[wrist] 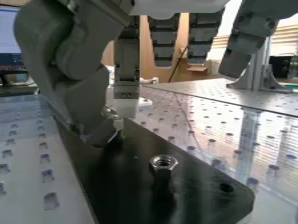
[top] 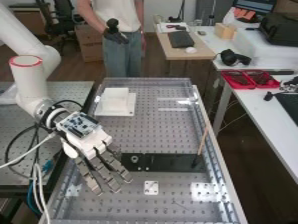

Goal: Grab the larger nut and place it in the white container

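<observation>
Silvery nut (wrist: 163,161) on the black plate (wrist: 206,192) sits near the robot hand (top: 88,145).

Arm (top: 30,82) is white, with smooth rounded sections; a red ring (top: 25,61) edges a round cap up the arm from the circuit board (top: 80,124). The board is blue and white. Beyond it, the hand (top: 91,146) has a white shell and dark grey segmented fingers. A black cable (top: 9,139) loops beside the board.

Black plate (top: 174,162) partly hidden behind fingers (top: 90,177)
</observation>
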